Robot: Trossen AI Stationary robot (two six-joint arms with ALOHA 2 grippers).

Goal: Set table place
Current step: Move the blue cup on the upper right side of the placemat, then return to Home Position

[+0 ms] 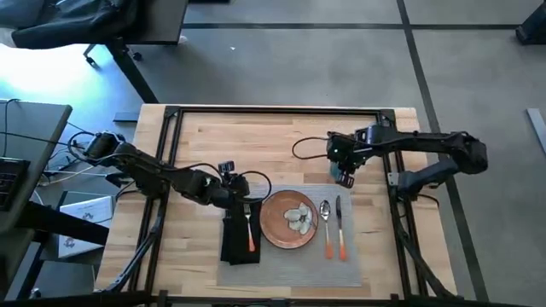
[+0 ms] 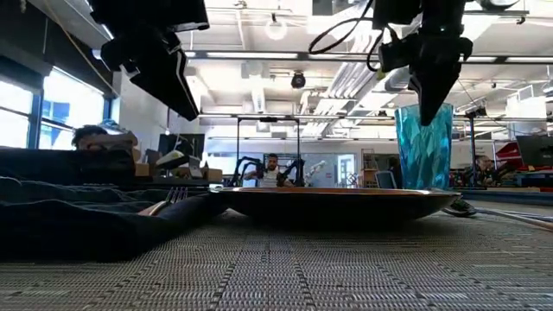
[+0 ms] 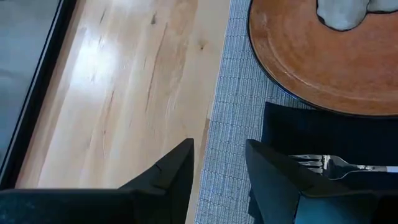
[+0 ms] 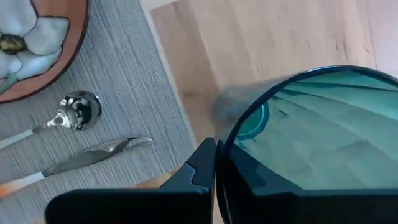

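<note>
- Risk: the right gripper (image 4: 219,163) grasps the rim of the teal faceted glass tumbler (image 2: 423,145), one finger inside and one outside. If it lifts before it releases, the tumbler can tip and fall toward the round orange-brown ceramic plate (image 1: 290,220).
- Risk: the tumbler stands just beyond the far right corner of the grey woven placemat (image 1: 294,260); a sideways pull can drag it onto the orange-handled knife (image 1: 340,228) and silver spoon (image 1: 326,223) beside the plate.
- The left gripper (image 3: 219,163) hovers left of the plate, jaws apart and empty, over the black cloth napkin (image 1: 239,239) with the orange-handled fork (image 1: 250,228).
- The right arm reaches from the right, wrist bent down.
</note>
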